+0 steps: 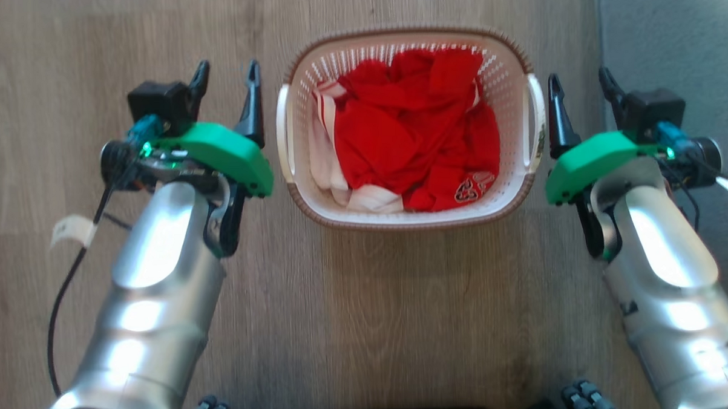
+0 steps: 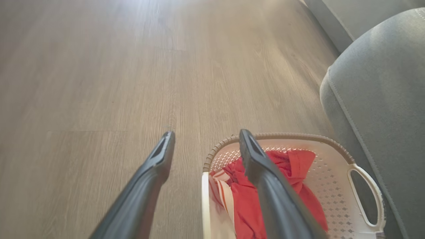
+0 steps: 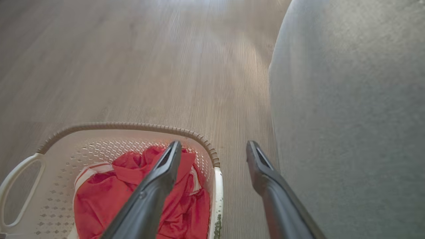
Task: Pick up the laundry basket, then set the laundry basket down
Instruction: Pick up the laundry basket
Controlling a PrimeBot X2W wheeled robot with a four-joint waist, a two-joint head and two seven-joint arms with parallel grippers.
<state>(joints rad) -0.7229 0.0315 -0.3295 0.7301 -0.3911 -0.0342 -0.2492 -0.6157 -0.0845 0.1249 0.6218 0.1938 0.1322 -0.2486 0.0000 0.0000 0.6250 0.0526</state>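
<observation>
Progress: laundry basket (image 1: 413, 218) on floor (image 1: 404, 324), unlifted.
Grippers: left gripper (image 1: 227, 76), right gripper (image 1: 579, 82) flank it, jaws apart.
Remaining: grip, lift, set down.

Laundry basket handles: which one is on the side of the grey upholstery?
The handle by the right gripper; grey upholstery lies just beyond it, while the other handle faces open wood floor.

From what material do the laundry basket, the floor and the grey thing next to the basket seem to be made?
Laundry basket: likely moulded plastic, white, with regular punched holes; its brown rim looks woven but may be moulded too. Floor: wood-look planks, matte, with grain and seams; wood or laminate, unclear. Grey thing: fabric upholstery, with a stitched seam in the left wrist view.
</observation>
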